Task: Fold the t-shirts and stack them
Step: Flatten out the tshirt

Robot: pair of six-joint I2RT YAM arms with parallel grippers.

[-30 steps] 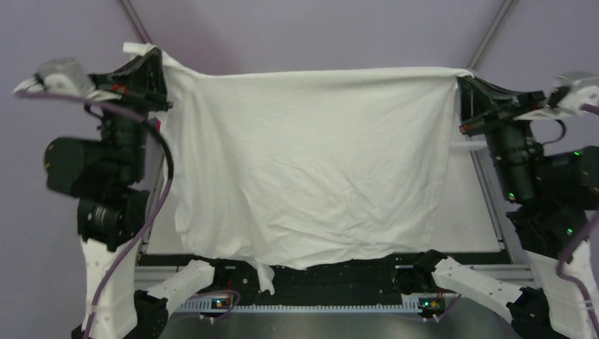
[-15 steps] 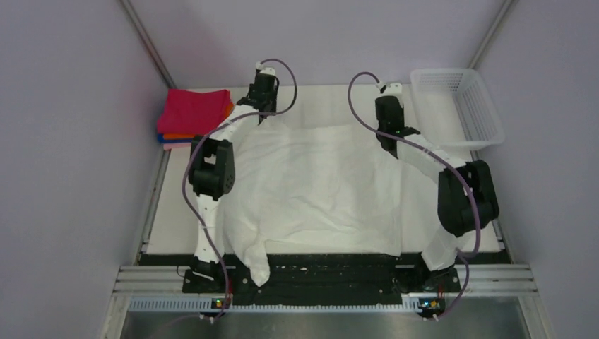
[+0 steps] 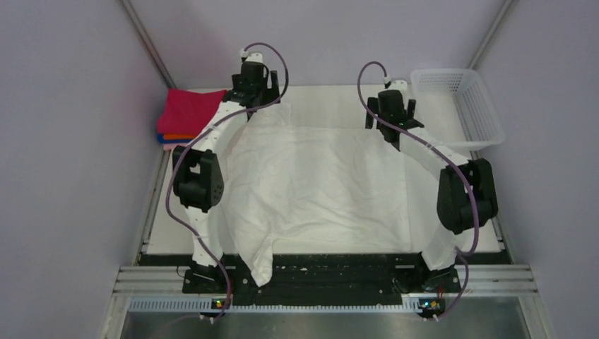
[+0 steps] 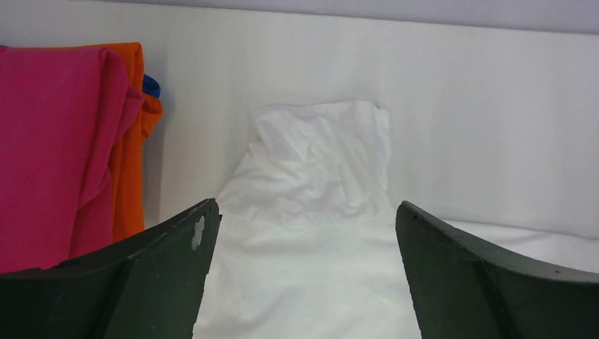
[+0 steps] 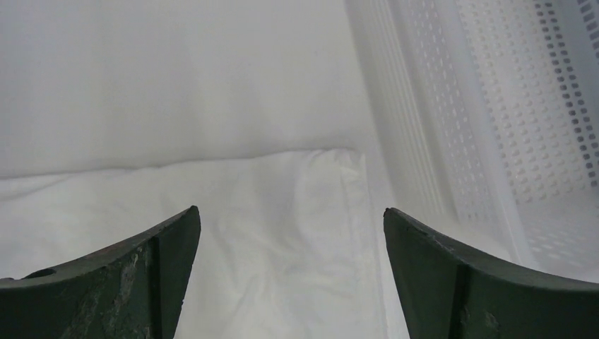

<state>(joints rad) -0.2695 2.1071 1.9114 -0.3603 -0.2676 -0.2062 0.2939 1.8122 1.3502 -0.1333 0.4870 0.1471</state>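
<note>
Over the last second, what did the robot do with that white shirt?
Both hands held the shirt stretched in the air, then laid it on the table and let go. Left hand and right hand now hover open at its far corners. Stack and basket stayed put.

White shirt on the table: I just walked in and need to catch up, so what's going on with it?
The white t-shirt lies spread out on the table, a bit hanging over the near edge. The left gripper and right gripper hover open at its far corners, holding nothing. No fold is made yet. A folded stack, magenta on top, sits far left.
</note>
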